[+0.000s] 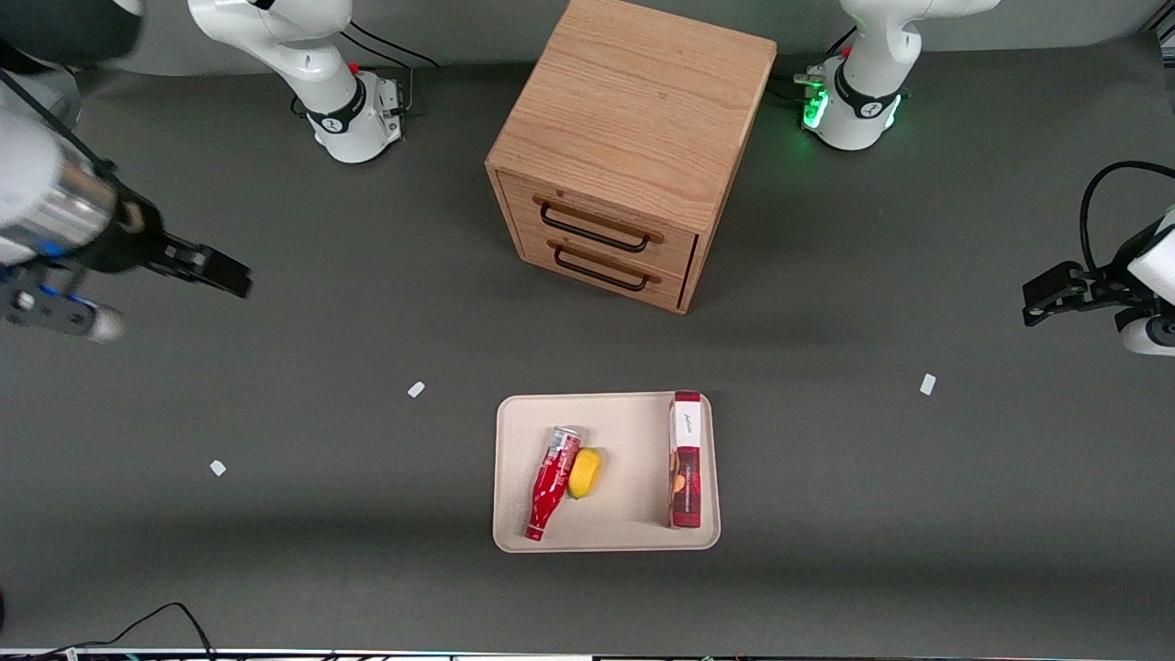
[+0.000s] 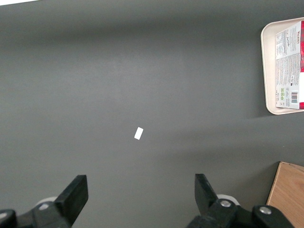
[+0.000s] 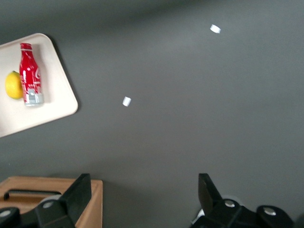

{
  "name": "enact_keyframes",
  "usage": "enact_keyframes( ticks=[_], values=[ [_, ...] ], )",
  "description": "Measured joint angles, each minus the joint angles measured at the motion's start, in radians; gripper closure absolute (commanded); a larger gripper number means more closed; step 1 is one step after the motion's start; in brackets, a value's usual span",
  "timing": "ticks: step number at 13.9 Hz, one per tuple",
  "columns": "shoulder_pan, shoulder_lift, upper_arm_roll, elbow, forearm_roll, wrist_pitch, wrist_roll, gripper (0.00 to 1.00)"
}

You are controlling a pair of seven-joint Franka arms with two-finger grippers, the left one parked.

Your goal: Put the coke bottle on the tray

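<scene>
Looks like we're basically done: the coke bottle (image 1: pixel 552 483) lies on its side on the tray (image 1: pixel 606 540) at lower centre, touching a lemon (image 1: pixel 585 473), our gripper (image 1: pixel 213 269) hangs released and empty at the left edge, so only parking remains.

A robotics lab is shown. Two white arm bases (image 1: pixel 353 115) are bolted onto a dark grey matte surface (image 1: pixel 275 551), one lit with green status lights (image 1: pixel 812 110). Cables (image 1: pixel 138 629) are trailed along its edge. Small white tape markers (image 1: pixel 416 389) are stuck on it, and a wooden drawer cabinet (image 1: pixel 629 151) is staged as a prop.
</scene>
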State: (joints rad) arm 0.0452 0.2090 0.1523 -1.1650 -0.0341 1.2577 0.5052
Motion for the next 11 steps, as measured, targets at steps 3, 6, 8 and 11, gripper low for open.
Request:
enact_keyframes(
  ticks=[3,6,8,11],
  values=[
    [-0.005,-0.201,-0.09,-0.277,0.045,0.093,-0.075,0.0],
    [-0.002,-0.367,-0.094,-0.527,0.049,0.185,-0.079,0.0],
    [0.003,-0.425,-0.09,-0.602,0.05,0.205,-0.079,0.0],
    [0.003,-0.415,-0.09,-0.585,0.05,0.223,-0.08,0.0]
  ],
)
